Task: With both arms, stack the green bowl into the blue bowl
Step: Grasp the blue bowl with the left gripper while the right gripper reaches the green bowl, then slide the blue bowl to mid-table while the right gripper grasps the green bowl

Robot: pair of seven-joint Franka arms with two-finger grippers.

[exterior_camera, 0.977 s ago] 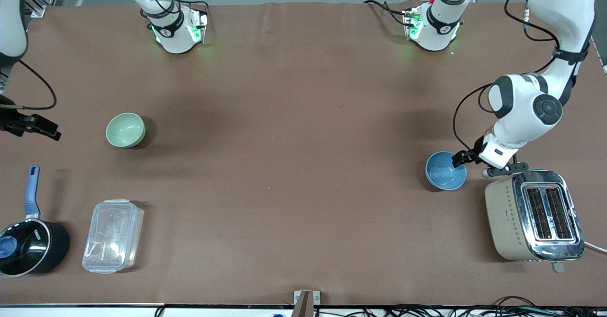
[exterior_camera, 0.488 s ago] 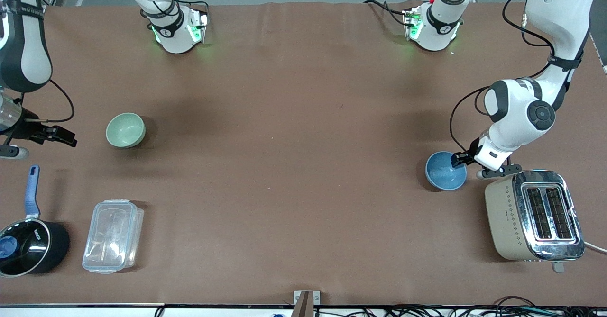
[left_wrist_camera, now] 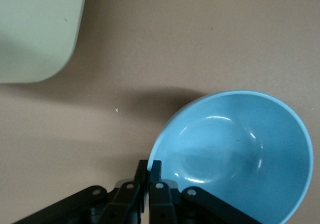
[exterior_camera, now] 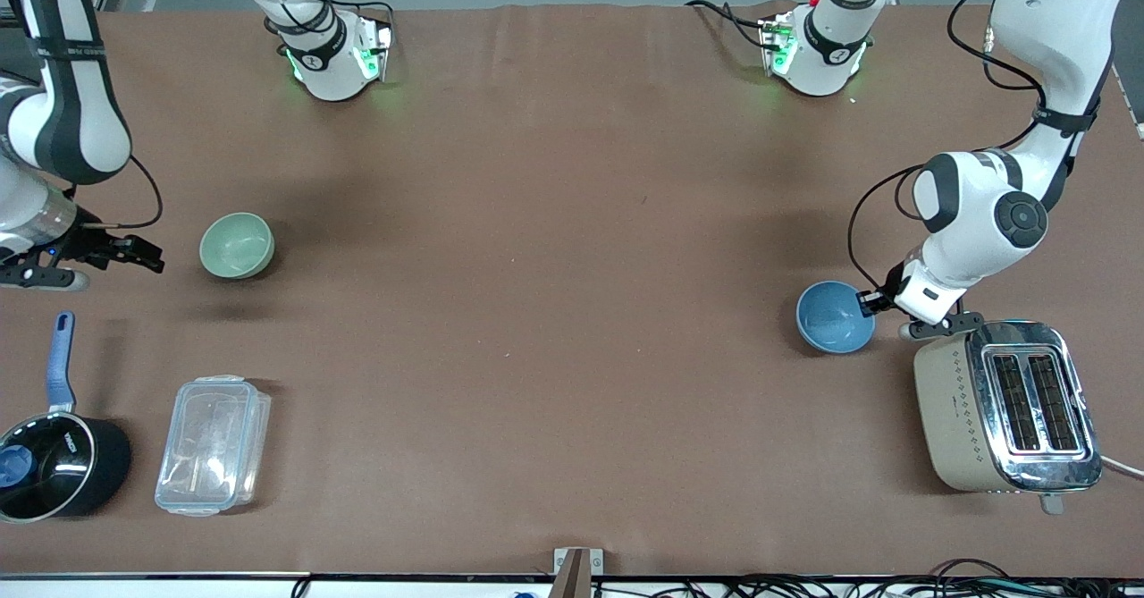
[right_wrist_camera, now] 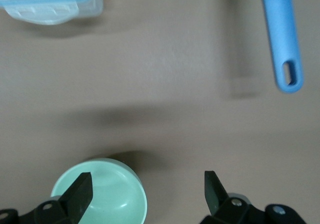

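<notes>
A: In the front view, why is the blue bowl [exterior_camera: 835, 316] beside the toaster [exterior_camera: 1005, 406]?

B: The left tool [exterior_camera: 869, 301] pinches its rim there; the green bowl [exterior_camera: 236, 245] sits on the surface [exterior_camera: 554, 312] toward the right arm's end.

A: And the left wrist view?

B: Fingers [left_wrist_camera: 156, 179] are closed narrow on the rim, for lifting I think.

A: The right wrist view?

B: The right tool [right_wrist_camera: 145, 191] is spread wide beside the green bowl [right_wrist_camera: 100, 194], not yet gripping.

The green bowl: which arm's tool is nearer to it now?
The right. The right tool is open beside the green bowl, apart from it. The left tool is shut on the blue bowl.
</notes>
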